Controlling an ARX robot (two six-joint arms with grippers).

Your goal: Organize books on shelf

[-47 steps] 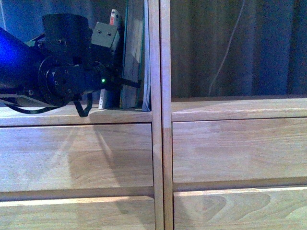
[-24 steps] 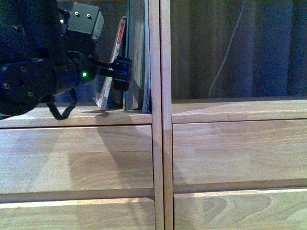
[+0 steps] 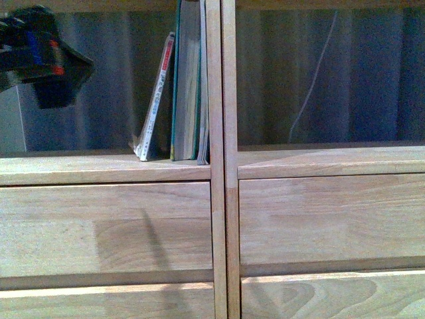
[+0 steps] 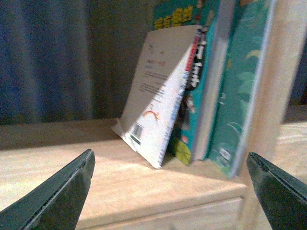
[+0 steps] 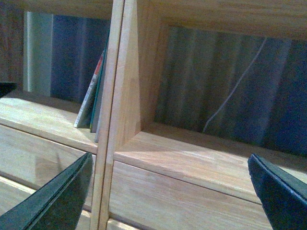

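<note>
Books are standing in the left compartment of the light wooden shelf (image 3: 219,166), crowded against its central divider. A thick teal-covered book (image 3: 186,80) is standing upright, and a thin pale-lilac book (image 3: 203,86) is being squeezed between it and the divider, which is propping both up. Left of them, a thin paperback (image 3: 154,106) is leaning rightward, its top resting on the teal book and its foot splayed out on the shelf board; being floppy, it is probably relying on that neighbour to avoid sliding flat. In the left wrist view its pale cover (image 4: 156,105) is showing small print and a barcode.

The left hand (image 4: 172,191) is hanging near the front of this compartment with its fingers spread wide, gripping nothing and well apart from the books. The right hand (image 5: 172,191) is likewise spread and empty, facing the bare right compartment. Judging by the lean, the paperback is looking like the piece needing straightening.
</note>
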